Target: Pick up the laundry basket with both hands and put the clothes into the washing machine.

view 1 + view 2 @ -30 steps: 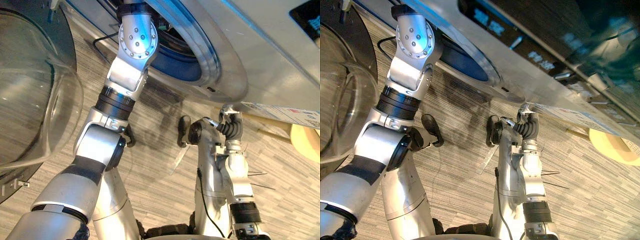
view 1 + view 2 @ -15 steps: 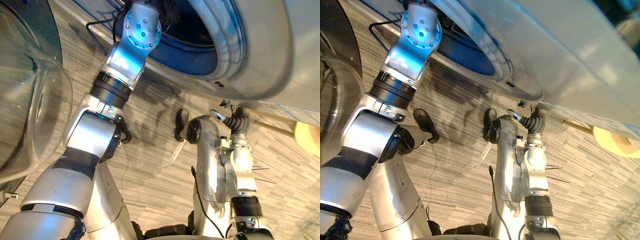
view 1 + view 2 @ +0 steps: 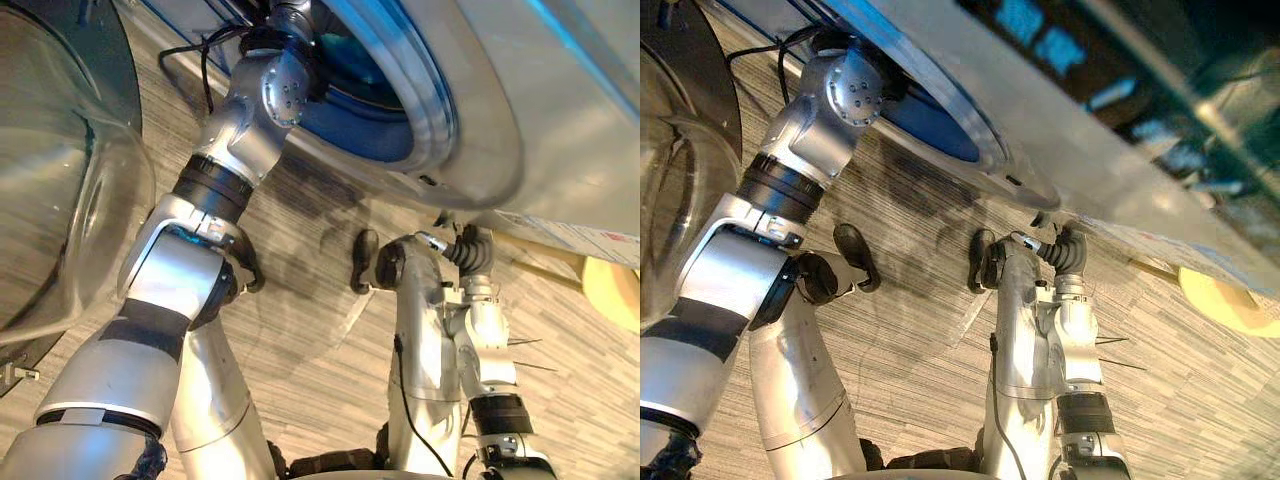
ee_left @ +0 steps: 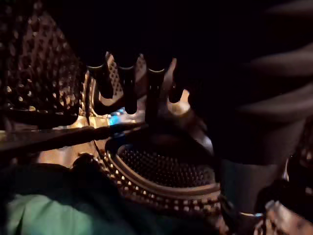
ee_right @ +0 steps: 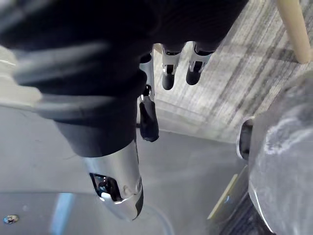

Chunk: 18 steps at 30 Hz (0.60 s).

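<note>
Left hand [image 4: 154,90] is inside the washing machine [image 3: 480,120], fingers straight and slightly spread, holding nothing. Green clothes [image 4: 44,215] lie in the drum [image 4: 166,169] near it. Right hand [image 5: 168,68] hangs by the machine's front over the floor [image 5: 254,73], fingers relaxed, empty.

The floor [image 3: 320,400] was grey-brown wood-grain planking laid in narrow strips, with soft shadows across its middle. Toward its right edge a pale wooden rod [image 3: 545,250] slanted across the boards. A cream round thing [image 3: 612,288] sat just beside the rod's end, partly cut off.
</note>
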{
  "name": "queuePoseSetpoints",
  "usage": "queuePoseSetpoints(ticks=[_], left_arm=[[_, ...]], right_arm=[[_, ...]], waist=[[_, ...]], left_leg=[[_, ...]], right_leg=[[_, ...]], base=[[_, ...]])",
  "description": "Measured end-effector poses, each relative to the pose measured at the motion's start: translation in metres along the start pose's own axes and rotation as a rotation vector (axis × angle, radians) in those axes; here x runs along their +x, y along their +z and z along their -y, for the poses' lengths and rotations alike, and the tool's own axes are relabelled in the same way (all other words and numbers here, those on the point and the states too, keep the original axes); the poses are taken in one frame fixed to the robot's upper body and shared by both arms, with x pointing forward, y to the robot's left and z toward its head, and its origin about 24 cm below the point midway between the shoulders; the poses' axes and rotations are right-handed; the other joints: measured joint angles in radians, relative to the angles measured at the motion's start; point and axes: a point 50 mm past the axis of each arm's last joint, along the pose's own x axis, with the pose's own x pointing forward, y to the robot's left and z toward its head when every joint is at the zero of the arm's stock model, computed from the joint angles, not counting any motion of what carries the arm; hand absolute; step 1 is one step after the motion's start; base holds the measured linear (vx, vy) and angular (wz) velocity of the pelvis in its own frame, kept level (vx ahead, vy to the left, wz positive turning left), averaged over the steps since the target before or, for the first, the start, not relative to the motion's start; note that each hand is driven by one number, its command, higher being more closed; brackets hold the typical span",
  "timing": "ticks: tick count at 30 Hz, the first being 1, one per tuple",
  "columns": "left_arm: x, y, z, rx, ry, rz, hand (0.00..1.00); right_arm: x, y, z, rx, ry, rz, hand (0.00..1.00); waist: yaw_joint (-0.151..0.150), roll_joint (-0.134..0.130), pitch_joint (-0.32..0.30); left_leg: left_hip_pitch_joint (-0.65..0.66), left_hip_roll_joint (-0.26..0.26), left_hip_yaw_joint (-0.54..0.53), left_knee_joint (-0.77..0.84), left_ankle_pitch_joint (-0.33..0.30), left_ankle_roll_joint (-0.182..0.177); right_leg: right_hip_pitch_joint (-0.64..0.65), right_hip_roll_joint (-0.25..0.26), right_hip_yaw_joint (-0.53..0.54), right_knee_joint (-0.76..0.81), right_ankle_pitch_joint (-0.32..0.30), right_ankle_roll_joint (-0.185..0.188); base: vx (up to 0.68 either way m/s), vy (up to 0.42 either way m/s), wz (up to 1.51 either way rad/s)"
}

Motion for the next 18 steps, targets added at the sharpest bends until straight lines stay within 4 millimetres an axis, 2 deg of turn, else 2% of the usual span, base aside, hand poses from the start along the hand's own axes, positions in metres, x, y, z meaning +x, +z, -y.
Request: queuePoseSetpoints(ticks=[7, 10, 12, 13, 14, 15, 16, 17, 18], left_arm=[[-0.043, -0.026, -0.007, -0.105, 0.155, -0.113, 0.0], [-0.079, -0.049, 0.008, -0.202, 0.173, -0.263, 0.0], [-0.132, -0.076, 0.031, -0.315, 0.134, -0.468, 0.0], [-0.147, -0.081, 0.038, -0.354, 0.114, -0.516, 0.0], [-0.18, -0.087, 0.052, -0.428, 0.069, -0.612, 0.0], [-0.21, -0.088, 0.066, -0.53, 0.038, -0.699, 0.0], [-0.226, -0.087, 0.072, -0.569, 0.028, -0.745, 0.0], [-0.258, -0.086, 0.081, -0.629, 0.012, -0.836, 0.0], [-0.286, -0.085, 0.088, -0.68, -0.002, -0.925, 0.0]], right_arm=[[-0.019, -0.016, -0.004, -0.029, -0.014, -0.078, 0.0], [-0.023, -0.024, -0.004, -0.04, -0.016, -0.128, 0.0], [-0.028, -0.031, -0.001, -0.055, -0.027, -0.173, 0.0], [-0.031, -0.033, 0.0, -0.058, -0.033, -0.188, 0.0], [-0.038, -0.04, 0.005, -0.068, -0.053, -0.228, 0.0], [-0.047, -0.049, 0.012, -0.083, -0.079, -0.279, 0.0], [-0.053, -0.054, 0.016, -0.094, -0.092, -0.309, 0.0], [-0.065, -0.065, 0.023, -0.106, -0.115, -0.377, 0.0], [-0.074, -0.075, 0.029, -0.115, -0.135, -0.437, 0.0]], waist=[[0.038, 0.002, -0.001], [0.051, 0.005, -0.002], [0.056, 0.013, -0.006], [0.06, 0.014, -0.006], [0.067, 0.024, -0.012], [0.076, 0.045, -0.031], [0.078, 0.054, -0.048], [0.09, 0.065, -0.089], [0.105, 0.071, -0.099]], left_leg=[[0.099, -0.01, -0.001, -0.108, 0.027, -0.023], [0.154, -0.011, -0.002, -0.153, 0.039, -0.032], [0.246, -0.01, 0.005, -0.205, 0.042, -0.038], [0.279, -0.01, 0.009, -0.223, 0.044, -0.041], [0.35, -0.01, 0.012, -0.262, 0.047, -0.046], [0.412, -0.01, 0.013, -0.302, 0.05, -0.051], [0.442, -0.011, 0.016, -0.324, 0.051, -0.053], [0.502, -0.015, 0.029, -0.371, 0.054, -0.059], [0.593, -0.02, 0.049, -0.427, 0.059, -0.066]], right_leg=[[0.101, -0.001, -0.03, -0.094, 0.008, -0.014], [0.156, 0.001, -0.041, -0.135, 0.011, -0.02], [0.244, 0.004, -0.053, -0.186, 0.012, -0.024], [0.274, 0.004, -0.054, -0.203, 0.013, -0.025], [0.348, 0.007, -0.065, -0.247, 0.014, -0.027], [0.417, 0.009, -0.08, -0.292, 0.017, -0.032], [0.448, 0.01, -0.085, -0.315, 0.019, -0.035], [0.5, 0.011, -0.087, -0.359, 0.023, -0.037], [0.579, 0.013, -0.088, -0.409, 0.029, -0.034]], base=[[0.02, -0.034, 0.05], [0.03, -0.058, 0.02], [0.04, -0.065, 0.0], [0.05, -0.073, -0.01], [0.07, -0.072, 0.04], [0.07, -0.069, 0.06], [0.09, -0.066, 0.06], [0.12, -0.071, -0.01], [0.13, -0.075, -0.04]])
